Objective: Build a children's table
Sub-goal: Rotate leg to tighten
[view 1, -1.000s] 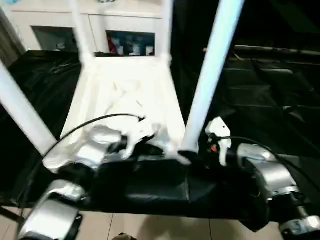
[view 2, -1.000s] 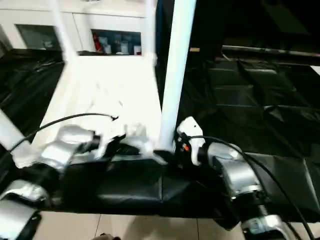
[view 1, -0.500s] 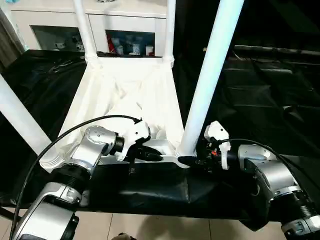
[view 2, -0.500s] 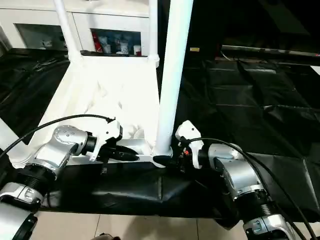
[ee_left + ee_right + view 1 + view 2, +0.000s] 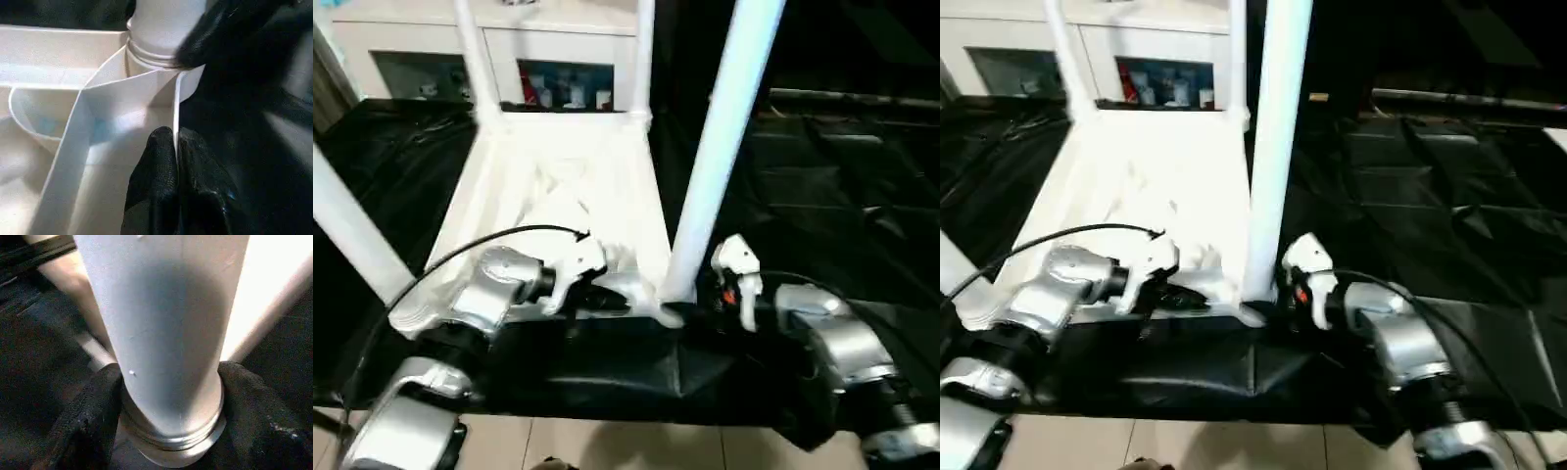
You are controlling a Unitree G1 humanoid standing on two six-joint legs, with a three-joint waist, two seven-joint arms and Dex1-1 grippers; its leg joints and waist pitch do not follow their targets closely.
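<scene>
**Both tools at the near-right corner of the upturned table**

The tabletop (image 5: 563, 196) lies underside up on a worktop (image 5: 822, 176) draped in black, with all four legs standing in its corner sockets. The left tool (image 5: 177, 147) has its two black fingers (image 5: 156, 166) pressed together on the thin white rim of the tabletop, just beside the near-right socket. The right tool (image 5: 168, 396) has its fingers (image 5: 85, 421) spread to either side of the base of the near-right leg (image 5: 720, 137), touching it just above the ringed collar where the leg enters the socket; the leg rises upright between them. The other near leg (image 5: 352, 230) stands well off beyond the left tool. A white cabinet (image 5: 558, 59) with glass doors stands past the far legs.
</scene>
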